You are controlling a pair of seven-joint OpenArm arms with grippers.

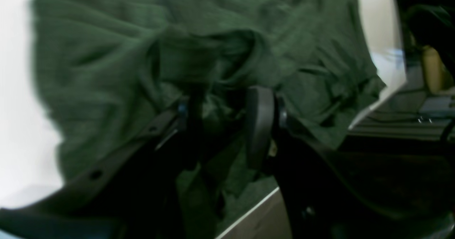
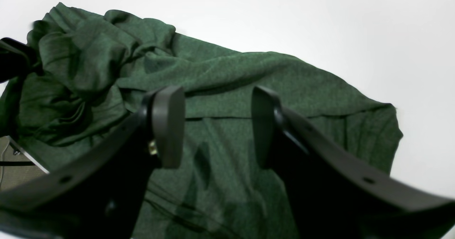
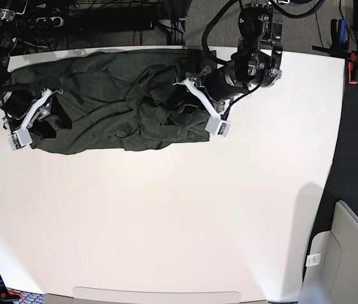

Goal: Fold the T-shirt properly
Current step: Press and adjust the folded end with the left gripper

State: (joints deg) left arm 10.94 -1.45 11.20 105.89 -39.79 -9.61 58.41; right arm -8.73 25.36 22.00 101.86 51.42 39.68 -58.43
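My left jaws [image 1: 227, 125] part open above bunched T-shirt [image 3: 103, 107] at frame top, right jaws [image 2: 217, 125] wide above it.

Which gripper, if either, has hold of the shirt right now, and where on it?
Neither. Left gripper is part open above a bunched fold of the T-shirt near the table's back edge. Right gripper is open above flat fabric, holding nothing.

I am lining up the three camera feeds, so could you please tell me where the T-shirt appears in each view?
Left wrist: the T-shirt fills the upper middle, bunched at the left gripper.
Right wrist: it runs from upper left to lower right, beneath the open right gripper.
Base: it lies along the table's far edge, top left.
Shared landmark: the white table.
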